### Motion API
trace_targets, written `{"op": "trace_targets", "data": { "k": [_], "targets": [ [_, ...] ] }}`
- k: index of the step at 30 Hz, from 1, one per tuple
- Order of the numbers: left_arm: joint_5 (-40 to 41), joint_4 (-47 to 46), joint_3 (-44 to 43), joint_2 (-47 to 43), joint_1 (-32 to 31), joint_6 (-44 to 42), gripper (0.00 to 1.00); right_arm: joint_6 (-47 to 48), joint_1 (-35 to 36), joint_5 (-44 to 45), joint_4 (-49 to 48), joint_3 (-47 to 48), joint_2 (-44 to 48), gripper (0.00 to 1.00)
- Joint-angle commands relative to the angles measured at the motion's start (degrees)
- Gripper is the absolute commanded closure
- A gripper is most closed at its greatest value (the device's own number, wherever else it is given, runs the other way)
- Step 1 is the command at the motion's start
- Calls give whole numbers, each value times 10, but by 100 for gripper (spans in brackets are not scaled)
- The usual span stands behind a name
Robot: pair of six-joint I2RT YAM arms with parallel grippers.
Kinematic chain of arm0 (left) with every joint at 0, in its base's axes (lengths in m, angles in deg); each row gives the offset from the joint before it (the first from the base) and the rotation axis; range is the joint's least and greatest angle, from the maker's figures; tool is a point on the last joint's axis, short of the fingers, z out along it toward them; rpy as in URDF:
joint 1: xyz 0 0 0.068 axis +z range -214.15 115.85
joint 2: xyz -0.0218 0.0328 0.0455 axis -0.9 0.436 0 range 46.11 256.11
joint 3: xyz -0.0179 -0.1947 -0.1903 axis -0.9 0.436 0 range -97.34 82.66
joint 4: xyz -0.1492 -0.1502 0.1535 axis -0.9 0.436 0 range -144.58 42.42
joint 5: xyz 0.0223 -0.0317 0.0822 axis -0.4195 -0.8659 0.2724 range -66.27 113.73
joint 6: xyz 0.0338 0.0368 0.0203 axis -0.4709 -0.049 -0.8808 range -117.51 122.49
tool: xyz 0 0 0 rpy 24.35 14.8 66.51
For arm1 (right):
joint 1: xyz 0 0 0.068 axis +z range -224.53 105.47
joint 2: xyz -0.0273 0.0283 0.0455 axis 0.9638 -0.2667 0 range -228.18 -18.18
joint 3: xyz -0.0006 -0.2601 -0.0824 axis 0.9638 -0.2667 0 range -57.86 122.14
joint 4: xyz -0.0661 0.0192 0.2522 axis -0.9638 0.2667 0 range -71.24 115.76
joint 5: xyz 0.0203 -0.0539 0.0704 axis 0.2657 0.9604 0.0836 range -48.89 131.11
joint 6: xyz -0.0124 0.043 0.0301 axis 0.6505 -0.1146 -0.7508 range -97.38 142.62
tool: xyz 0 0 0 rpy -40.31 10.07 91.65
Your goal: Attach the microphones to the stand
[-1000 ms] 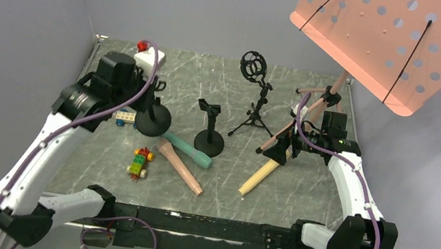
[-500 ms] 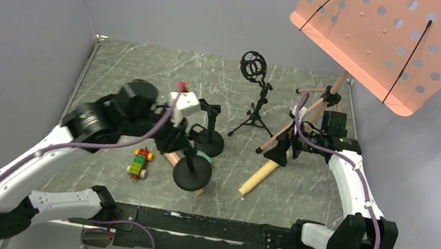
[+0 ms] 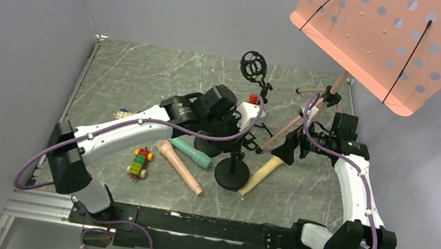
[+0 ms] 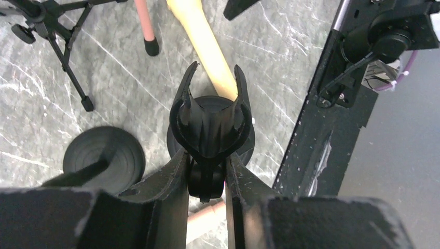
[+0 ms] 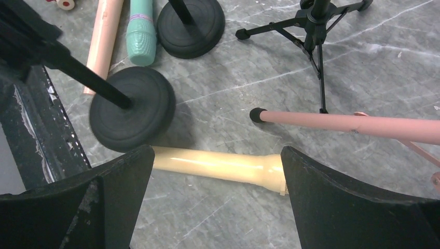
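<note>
my left pincer [image 4: 206,166] grips a black clip stand [image 4: 210,122] just beside the pale yellow microphone [image 5: 218,165]; my right pincer [image 5: 217,151] gapes wide directly over that microphone.

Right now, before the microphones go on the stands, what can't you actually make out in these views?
- Top external: the left gripper's fingers, hidden under its own wrist. Only the left wrist view shows them shut on the round-base stand.
- Left wrist: the yellow microphone's near end, behind that stand's clip.
- Right wrist: the teal-green microphone, cut off by the top edge.
</note>
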Motion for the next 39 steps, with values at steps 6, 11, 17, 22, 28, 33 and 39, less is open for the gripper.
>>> {"op": "trace_targets", "data": {
  "k": [6, 11, 17, 22, 28, 33, 39],
  "targets": [
    [6, -100, -54, 57, -4, -30, 100, 1, -5, -3, -13, 22, 15, 0],
    [34, -107, -34, 76, -4, -44, 96, 1, -6, -5, -11, 23, 11, 0],
    [84, -83, -36, 79, -17, -56, 29, 7, -7, -14, -7, 23, 6, 0],
    [95, -51, -66, 79, -18, -47, 1, 18, -6, -21, 0, 22, 6, 0],
    [84, -74, -50, 1, -18, -33, 1, 31, -37, -42, 10, 17, 17, 0],
    [89, -111, 17, -98, -13, -26, 1, 165, -67, -86, 122, 39, 9, 0],
    [51, -180, 185, -222, -2, -31, 1, 472, -56, -145, 289, 38, -12, 0]
  ]
}}
